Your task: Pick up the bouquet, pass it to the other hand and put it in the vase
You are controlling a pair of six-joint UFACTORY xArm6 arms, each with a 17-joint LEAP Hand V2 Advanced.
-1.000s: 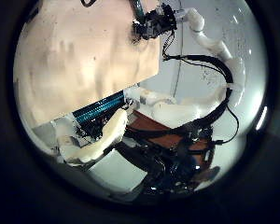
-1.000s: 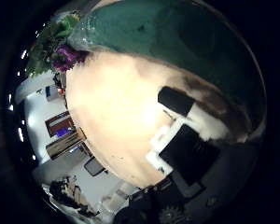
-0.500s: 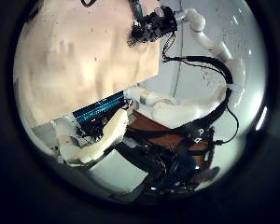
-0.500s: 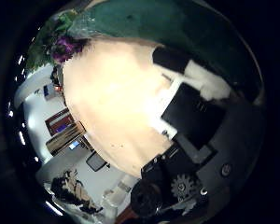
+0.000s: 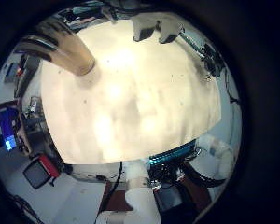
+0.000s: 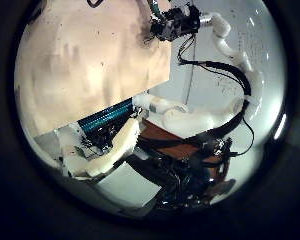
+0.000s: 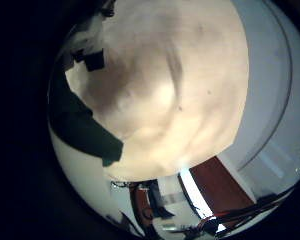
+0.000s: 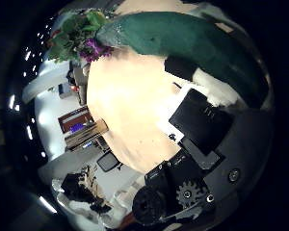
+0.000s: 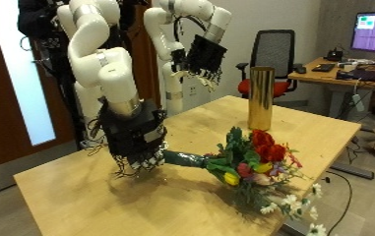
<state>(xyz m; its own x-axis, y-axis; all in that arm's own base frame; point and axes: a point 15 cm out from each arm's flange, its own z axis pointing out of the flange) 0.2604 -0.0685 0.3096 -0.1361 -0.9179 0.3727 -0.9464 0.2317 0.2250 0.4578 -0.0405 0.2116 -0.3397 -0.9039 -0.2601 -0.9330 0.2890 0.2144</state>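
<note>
In the outside view the bouquet [image 9: 250, 162] lies on the wooden table [image 9: 83, 192], its red, yellow and white flowers toward the tall tan vase [image 9: 261, 96] and its green wrapped stem [image 9: 187, 157] toward my right hand [image 9: 138, 143]. The right thumb side palm view shows the stem [image 8: 183, 38] close beside the fingers [image 8: 200, 114]. My left hand [image 9: 203, 57] is raised above the table behind, open and holding nothing.
An office chair [image 9: 277, 54] and a desk with a monitor [image 9: 371, 29] stand behind the table. The table's front edge runs below the right hand. The left thumb side palm view shows the right hand [image 6: 173, 20] far across the table.
The right thumb side palm view has shifted and turned, so the right hand has moved by the stem, which now shows whole beside the fingers. The left hand has stayed where it was.
</note>
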